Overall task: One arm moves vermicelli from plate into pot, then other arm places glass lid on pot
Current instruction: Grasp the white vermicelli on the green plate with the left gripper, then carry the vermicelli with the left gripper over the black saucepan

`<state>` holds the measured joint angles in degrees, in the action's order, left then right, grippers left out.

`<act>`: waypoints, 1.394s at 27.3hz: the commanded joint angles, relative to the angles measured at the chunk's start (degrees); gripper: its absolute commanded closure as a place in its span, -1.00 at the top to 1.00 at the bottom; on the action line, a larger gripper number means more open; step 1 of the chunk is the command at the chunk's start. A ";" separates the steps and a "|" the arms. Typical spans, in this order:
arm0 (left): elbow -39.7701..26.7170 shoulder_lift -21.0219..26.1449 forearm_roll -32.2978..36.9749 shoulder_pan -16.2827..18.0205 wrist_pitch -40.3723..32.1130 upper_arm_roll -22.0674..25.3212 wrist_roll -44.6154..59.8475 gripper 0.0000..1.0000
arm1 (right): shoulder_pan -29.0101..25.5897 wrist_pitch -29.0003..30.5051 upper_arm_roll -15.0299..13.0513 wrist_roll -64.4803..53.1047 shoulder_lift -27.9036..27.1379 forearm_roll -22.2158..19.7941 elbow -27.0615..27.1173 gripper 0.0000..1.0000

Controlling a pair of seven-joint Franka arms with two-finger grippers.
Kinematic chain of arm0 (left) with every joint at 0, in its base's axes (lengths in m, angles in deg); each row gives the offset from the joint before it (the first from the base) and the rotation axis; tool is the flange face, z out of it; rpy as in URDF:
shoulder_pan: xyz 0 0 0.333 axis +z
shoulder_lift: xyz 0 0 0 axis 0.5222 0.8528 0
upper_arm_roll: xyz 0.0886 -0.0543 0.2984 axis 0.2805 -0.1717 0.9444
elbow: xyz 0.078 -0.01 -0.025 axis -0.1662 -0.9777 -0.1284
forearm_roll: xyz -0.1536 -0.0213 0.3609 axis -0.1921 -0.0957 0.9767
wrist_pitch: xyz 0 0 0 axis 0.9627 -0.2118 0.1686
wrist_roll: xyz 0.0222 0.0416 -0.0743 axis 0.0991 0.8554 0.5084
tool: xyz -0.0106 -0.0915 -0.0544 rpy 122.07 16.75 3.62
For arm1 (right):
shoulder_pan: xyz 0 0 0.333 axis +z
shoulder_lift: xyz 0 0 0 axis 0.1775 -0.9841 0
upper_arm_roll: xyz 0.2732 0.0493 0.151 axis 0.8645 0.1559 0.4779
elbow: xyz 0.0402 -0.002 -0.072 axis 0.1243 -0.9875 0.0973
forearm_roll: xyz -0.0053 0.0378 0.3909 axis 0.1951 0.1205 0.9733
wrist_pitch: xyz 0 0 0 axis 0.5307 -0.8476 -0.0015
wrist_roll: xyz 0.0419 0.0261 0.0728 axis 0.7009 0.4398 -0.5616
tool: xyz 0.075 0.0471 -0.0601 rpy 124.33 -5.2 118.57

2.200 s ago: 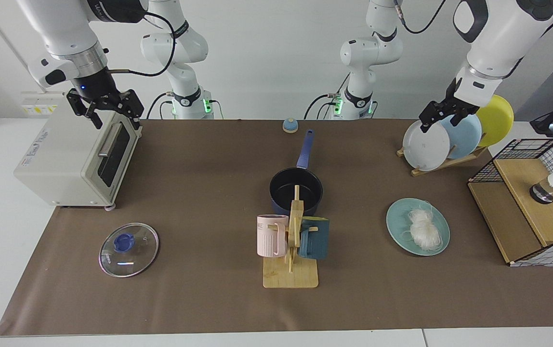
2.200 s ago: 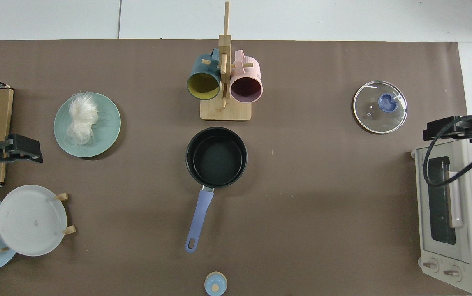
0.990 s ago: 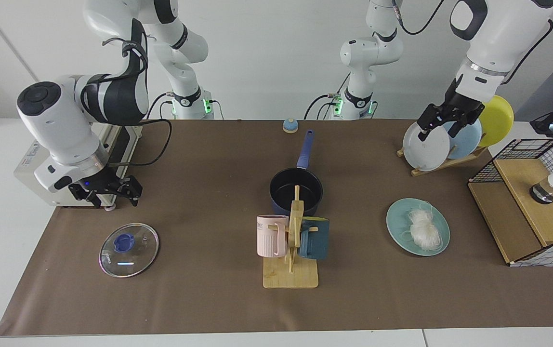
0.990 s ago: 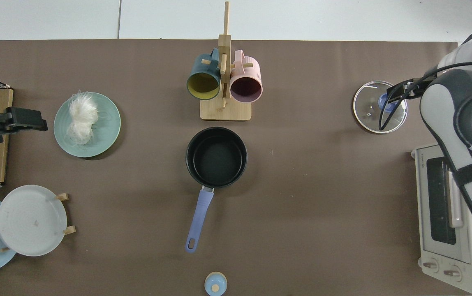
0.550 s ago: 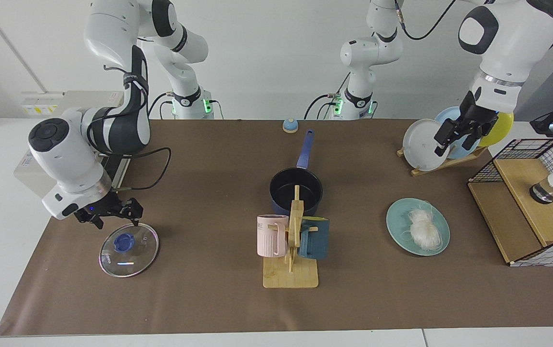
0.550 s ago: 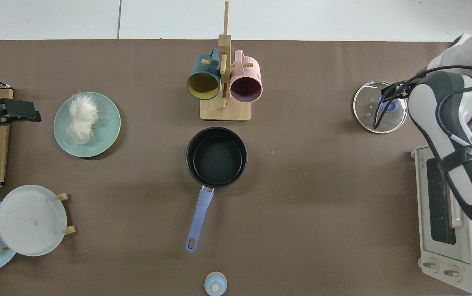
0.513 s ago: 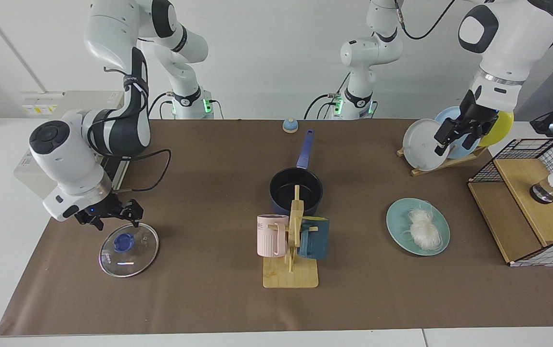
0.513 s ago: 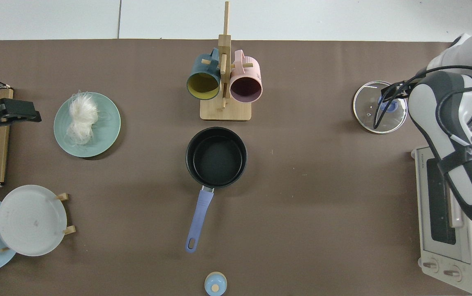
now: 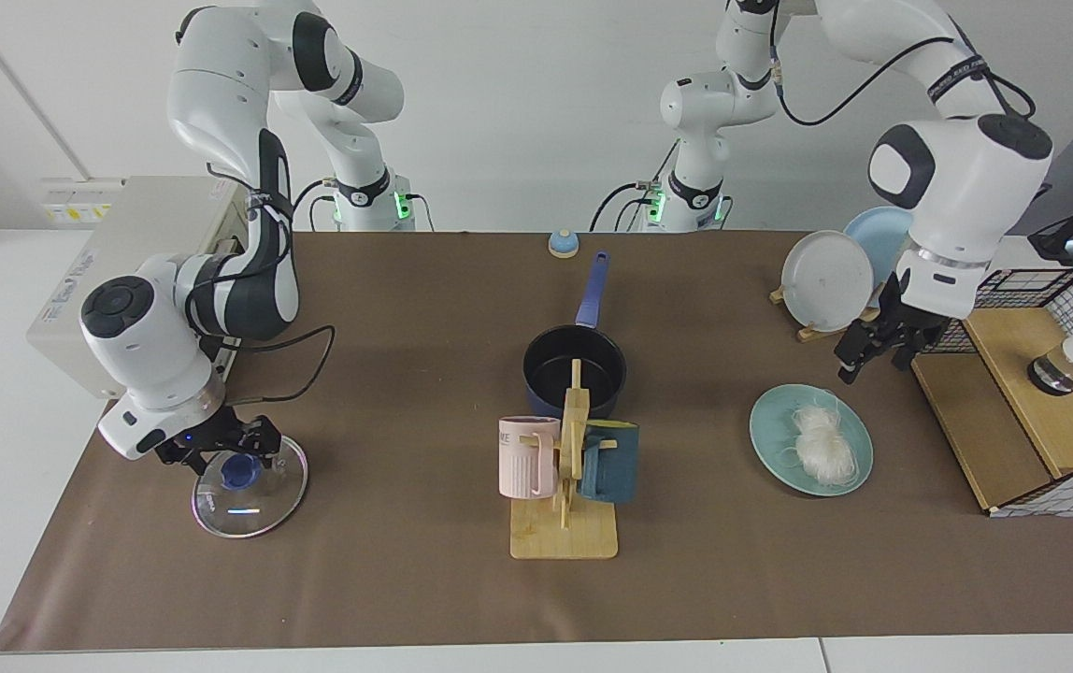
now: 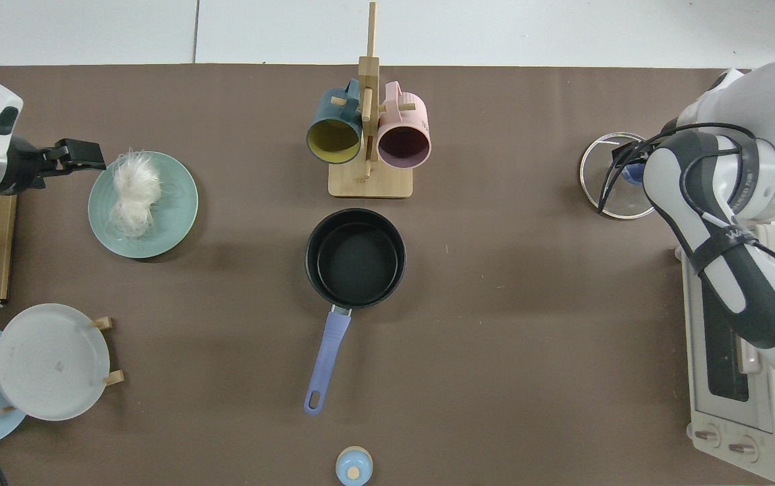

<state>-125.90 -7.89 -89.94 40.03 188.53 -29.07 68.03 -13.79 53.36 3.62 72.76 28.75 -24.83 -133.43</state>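
**Both arms going in at once, 2 ways this goes sideways**

Right tool [image 9: 230,447] sits spread over the glass lid [image 9: 251,486], knob unclamped, while the pot [image 9: 575,370] is empty mid-desk. Lid first blocks the vermicelli [image 9: 821,444]. Left tool [image 9: 873,355], released, hangs by the plate [image 9: 775,447] rim; loose strands could easily spill.

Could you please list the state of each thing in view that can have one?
pot: uncovered, nothing inside, upright on the table.
glass lid: flat on the table, knob up.
plate: holds the vermicelli.
right gripper: open, low over the lid's knob.
left gripper: open, above the plate's far edge.
pink mug and teal mug: hanging on the wooden stand.
toaster oven: door shut.
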 commanded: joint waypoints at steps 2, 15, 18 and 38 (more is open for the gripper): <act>2.16 6.79 1.31 0.15 4.37 0.02 -2.10 0.98 | -0.92 3.49 0.71 -2.21 -0.17 0.23 -3.01 1.00; 0.67 13.65 4.39 -0.20 10.17 -0.16 -7.99 0.99 | -1.01 5.78 0.71 -2.83 -0.43 0.32 -5.21 1.00; 0.67 14.44 4.30 -0.64 10.70 -0.16 -7.72 0.99 | -1.45 5.87 0.71 -2.91 -0.70 0.23 -5.21 0.99; 1.28 18.14 4.39 -1.08 13.60 -0.25 -7.02 -1.00 | 0.22 3.33 0.80 -5.99 0.71 -0.03 -3.02 -1.00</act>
<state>-125.48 10.20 -86.98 39.48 203.03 -29.53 60.44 -13.84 57.97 4.08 68.17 28.01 -24.86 -137.32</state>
